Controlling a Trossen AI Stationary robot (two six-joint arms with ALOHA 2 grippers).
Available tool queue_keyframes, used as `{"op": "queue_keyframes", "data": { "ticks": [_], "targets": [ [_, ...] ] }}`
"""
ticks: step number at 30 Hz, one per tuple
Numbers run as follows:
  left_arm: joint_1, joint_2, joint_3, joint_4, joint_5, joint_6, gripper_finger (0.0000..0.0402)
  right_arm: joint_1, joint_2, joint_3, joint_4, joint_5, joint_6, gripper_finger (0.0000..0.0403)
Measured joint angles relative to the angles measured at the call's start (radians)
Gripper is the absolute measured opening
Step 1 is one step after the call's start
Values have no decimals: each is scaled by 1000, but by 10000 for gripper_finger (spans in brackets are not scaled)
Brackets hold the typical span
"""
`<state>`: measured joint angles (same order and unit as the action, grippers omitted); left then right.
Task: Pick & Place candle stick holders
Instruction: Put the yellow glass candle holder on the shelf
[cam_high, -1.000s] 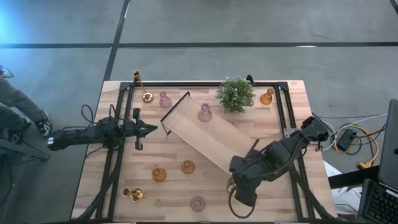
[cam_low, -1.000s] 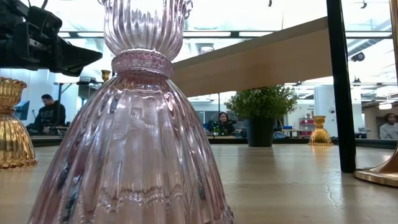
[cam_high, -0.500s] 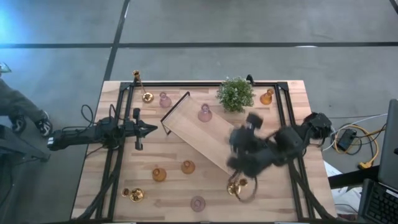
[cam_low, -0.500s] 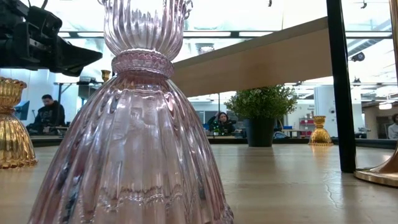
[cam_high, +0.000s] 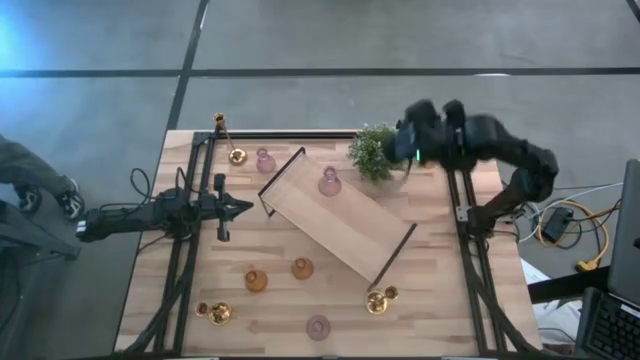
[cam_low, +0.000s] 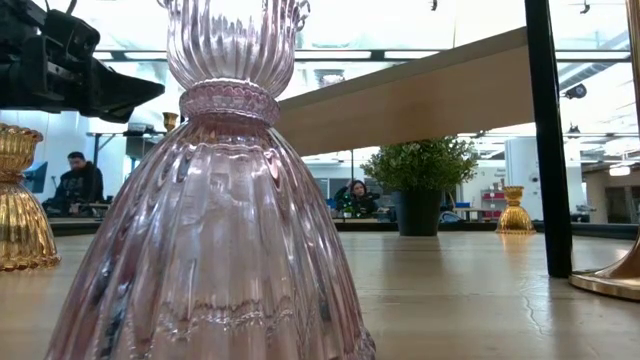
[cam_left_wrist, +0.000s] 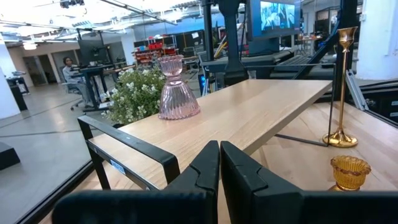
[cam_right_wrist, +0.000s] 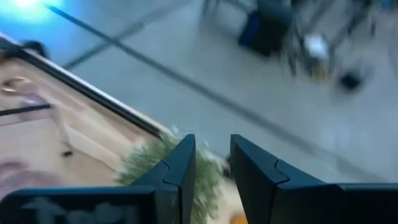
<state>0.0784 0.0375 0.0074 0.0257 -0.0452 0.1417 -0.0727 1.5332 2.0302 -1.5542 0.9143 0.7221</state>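
We see the right gripper (cam_high: 408, 148) above the plant (cam_high: 373, 152), fingers slightly apart, probably empty. The left gripper (cam_high: 244, 208) stays closed.

The right gripper (cam_high: 408, 143) is raised at the tabletop's far edge, fingers slightly apart. The left gripper (cam_high: 243, 208) waits at the left side, fingers closed.
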Motion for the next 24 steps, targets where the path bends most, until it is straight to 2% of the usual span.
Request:
{"op": "queue_keyframes", "data": {
  "ticks": [4, 7, 11, 16, 24],
  "targets": [
    [0, 0, 0, 0, 0, 0, 19, -242, -42, -95, 73, -244, -35, 89],
    [0, 0, 0, 0, 0, 0, 19, -377, -40, -163, 161, -405, -113, 90],
    [0, 0, 0, 0, 0, 0, 19, -518, 7, -207, 251, -491, -199, 88],
    [0, 0, 0, 0, 0, 0, 19, -686, 73, -153, 259, -513, -221, 73],
    [0, 0, 0, 0, 0, 0, 19, -927, 230, -49, 246, -755, -265, 67]
  ]
}}
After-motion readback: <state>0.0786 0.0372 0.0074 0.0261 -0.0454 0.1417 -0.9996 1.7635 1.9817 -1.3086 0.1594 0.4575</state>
